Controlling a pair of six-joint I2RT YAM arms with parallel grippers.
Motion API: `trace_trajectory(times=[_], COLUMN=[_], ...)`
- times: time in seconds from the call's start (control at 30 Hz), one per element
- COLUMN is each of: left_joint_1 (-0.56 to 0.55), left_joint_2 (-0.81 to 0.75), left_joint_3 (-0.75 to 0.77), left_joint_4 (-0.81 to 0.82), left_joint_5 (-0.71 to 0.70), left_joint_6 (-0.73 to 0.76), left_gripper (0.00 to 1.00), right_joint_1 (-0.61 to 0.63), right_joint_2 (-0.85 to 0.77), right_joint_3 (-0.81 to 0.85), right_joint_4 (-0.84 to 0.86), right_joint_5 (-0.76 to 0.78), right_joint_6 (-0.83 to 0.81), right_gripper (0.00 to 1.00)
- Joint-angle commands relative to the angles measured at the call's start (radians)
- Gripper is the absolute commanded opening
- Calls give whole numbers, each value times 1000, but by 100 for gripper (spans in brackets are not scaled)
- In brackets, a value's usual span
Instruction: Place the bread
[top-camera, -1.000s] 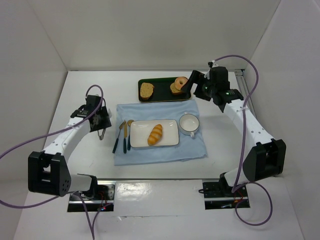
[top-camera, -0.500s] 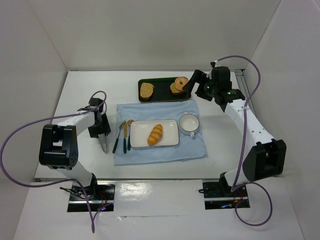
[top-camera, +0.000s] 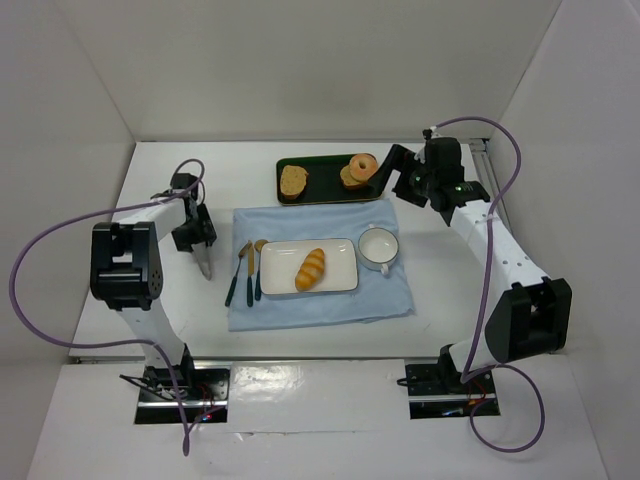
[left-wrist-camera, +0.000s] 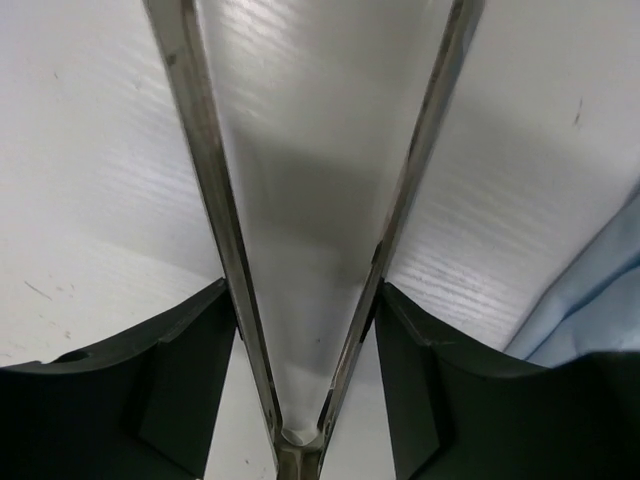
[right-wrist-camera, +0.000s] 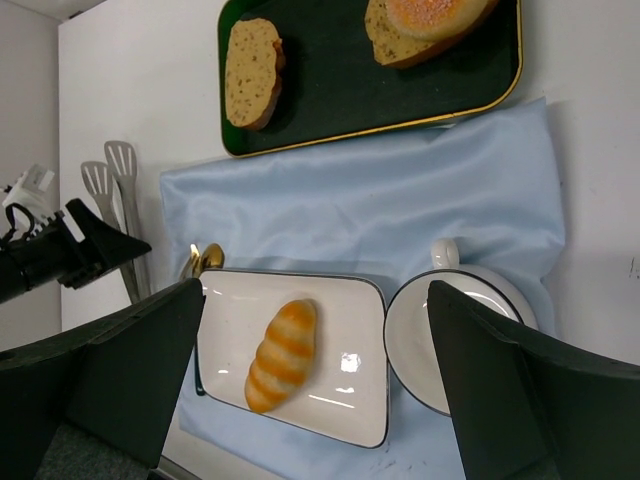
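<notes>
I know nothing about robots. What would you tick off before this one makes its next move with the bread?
1. The bread rests fully on the white plate: ok.
2. The tongs are empty: ok, arms spread with nothing between them.
3. The left tool grips the tongs: ok, partly open around them, left of the blue cloth.
4. The right tool is free: ok, open and empty by the green tray.
5. Gap between the white plate and the cup: cannot tell, they sit very close.
</notes>
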Motion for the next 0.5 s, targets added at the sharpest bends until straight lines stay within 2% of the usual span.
trace_trajectory(times=[0.0,0.1,0.2,0.27,0.47], left_joint_1=[24,24,24,15,-37], left_joint_2=[39,39,-11,-70,-225], left_joint_3=[44,54,28,12,-28], left_joint_4=[-30,-30,-30,-30,-59], left_joint_5=[29,52,78,100,88], left_joint_6=[21,21,12,12,12], left_gripper=[70,74,82,89,96], right_joint_1=[-8,-8,-8,-8,-8], right_joint_2=[-23,-23,-14,-3,6], right_joint_3=[2,13,22,31,31], right_joint_4=[5,-5,-5,-5,-5], right_joint_5=[-5,4,4,4,-14], right_joint_6=[-6,-7,-7,-7,-7], right_gripper=[100,100,100,100,100])
